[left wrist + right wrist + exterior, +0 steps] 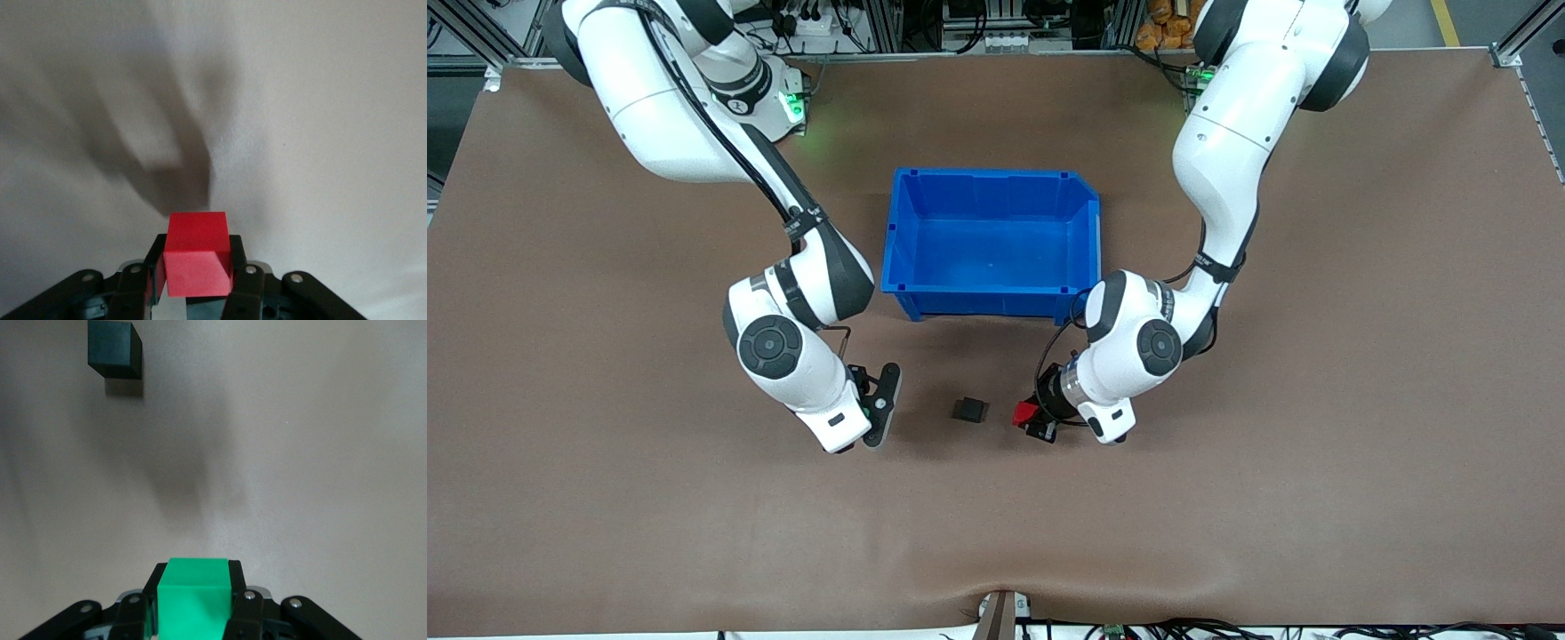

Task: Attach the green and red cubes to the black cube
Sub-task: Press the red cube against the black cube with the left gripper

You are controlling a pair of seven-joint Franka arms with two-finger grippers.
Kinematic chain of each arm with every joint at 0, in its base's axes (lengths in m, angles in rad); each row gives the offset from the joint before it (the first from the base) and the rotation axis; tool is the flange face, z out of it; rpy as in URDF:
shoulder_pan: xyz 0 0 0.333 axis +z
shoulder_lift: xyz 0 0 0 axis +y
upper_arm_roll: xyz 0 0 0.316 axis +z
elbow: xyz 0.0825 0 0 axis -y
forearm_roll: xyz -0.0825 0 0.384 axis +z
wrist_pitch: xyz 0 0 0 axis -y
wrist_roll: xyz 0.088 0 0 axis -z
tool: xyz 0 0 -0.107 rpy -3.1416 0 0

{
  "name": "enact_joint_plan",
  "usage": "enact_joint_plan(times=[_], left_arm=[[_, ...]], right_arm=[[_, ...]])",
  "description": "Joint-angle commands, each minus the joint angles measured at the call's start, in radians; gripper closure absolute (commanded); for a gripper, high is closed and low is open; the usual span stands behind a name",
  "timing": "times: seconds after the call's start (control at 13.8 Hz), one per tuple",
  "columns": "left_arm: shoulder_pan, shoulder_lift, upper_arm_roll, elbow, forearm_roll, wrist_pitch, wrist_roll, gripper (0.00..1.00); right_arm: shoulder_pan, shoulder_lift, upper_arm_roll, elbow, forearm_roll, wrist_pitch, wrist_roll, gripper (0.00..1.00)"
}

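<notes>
a: where do we see the black cube (969, 410)?
b: on the table, just below the blue bin (907, 231) at 6 o'clock.
a: and the grippers?
b: left gripper (197, 267) clamps the red cube (196, 253) at its 3 o'clock; right gripper (195, 600) clamps the green cube (193, 597) at 9.

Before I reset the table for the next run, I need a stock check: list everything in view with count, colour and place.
black cube: one, black, on the table between the two grippers, nearer to the front camera than the bin.
red cube: one, red, clamped in the left gripper.
green cube: one, green, clamped in the right gripper.
bin: one, blue, mid-table between the arms, nothing visible inside.
table: one, brown surface.
left gripper: one, shut on the red cube, low beside the black cube toward the left arm's end.
right gripper: one, shut on the green cube, low toward the right arm's end.
</notes>
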Motion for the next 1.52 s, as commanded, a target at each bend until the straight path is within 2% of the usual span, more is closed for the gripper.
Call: enact_joint_plan(times=[0.0,0.43,0.58,1.45], left_arm=[[-0.030,0.043,0.015,0.051,-0.019,0.036,-0.030,1.00],[-0.052,0.066,0.015,0.056,-0.019,0.070,-0.058,1.00],[-0.053,0.080,0.015,0.079,-0.019,0.072,-0.076,1.00],[-0.080,0.078,0.029,0.079,-0.017,0.084,-0.173,1.00]], right_arm=[[-0.006,-0.016,0.005,-0.039,-0.011,0.024,-0.010,0.86],[0.016,-0.014,0.005,-0.045,-0.011,0.023,0.069,0.86],[0.017,-0.013,0.005,-0.045,-0.011,0.026,0.070,0.86],[0.017,-0.011,0.005,-0.044,-0.011,0.032,0.070,0.85]])
